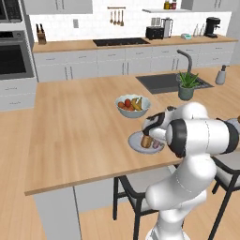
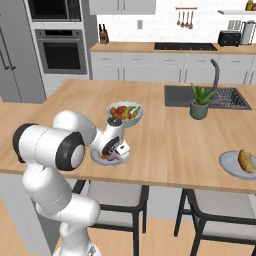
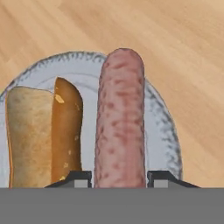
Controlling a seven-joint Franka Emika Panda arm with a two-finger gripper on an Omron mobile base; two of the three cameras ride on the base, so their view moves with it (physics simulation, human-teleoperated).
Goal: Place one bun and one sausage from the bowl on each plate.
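Note:
My gripper (image 3: 119, 177) hangs low over a light-grey plate (image 3: 165, 131) near the island's front edge, shut on a pink-red sausage (image 3: 120, 122) that runs lengthwise between the two fingertips. A split bun (image 3: 41, 131) lies on the same plate, just left of the sausage. From the left base view the plate (image 1: 135, 144) carries the bun (image 1: 146, 141) under the gripper (image 1: 153, 137). The right base view has this plate (image 2: 99, 159) below the gripper (image 2: 113, 153), and a second plate (image 2: 227, 163) with a bun (image 2: 246, 161) far right. The bowl is out of the hand view.
A pale grey fruit bowl (image 1: 133, 105) stands just behind the near plate. A potted plant (image 1: 187, 84) and a sink (image 1: 164, 82) lie further back right. Dark chairs (image 2: 120, 197) sit under the counter's front edge.

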